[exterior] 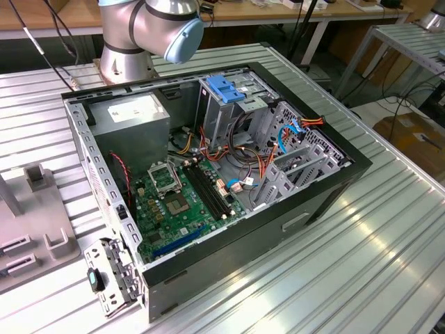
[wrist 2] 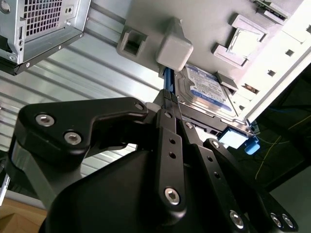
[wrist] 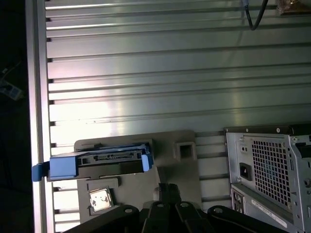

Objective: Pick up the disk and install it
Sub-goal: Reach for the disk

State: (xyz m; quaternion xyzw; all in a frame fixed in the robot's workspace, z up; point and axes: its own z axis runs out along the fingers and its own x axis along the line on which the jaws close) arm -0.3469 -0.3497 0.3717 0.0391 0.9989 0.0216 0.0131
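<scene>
The gripper (wrist: 168, 188) hung over the slatted metal table (exterior: 348, 278) with its jaws pressed together and nothing between them; in the second wrist view its tip (wrist 2: 167, 94) lined up with one edge of the disk (wrist 2: 209, 85), though in the first wrist view the two were plainly apart. The disk (wrist: 97, 162) sat on a grey holder plate (wrist: 187, 187) lying on the table, its blue side rails sticking out at both ends; its blue-and-white label faced out in the second wrist view. A small silver square piece (wrist: 100, 199) lay in a pocket of the same plate, just beside the disk. The plate was near the perforated back panel of the computer case (wrist: 267, 165). In the exterior view the case (exterior: 334, 181) lay open on the table, showing the green motherboard (exterior: 181, 209), the grey power-supply box (exterior: 132, 118) and the metal drive cage with its light-blue latch (exterior: 226, 90); the arm (exterior: 149, 28) rose behind the case; part of the holder plate (exterior: 42, 229) showed at the exterior view's left.
</scene>
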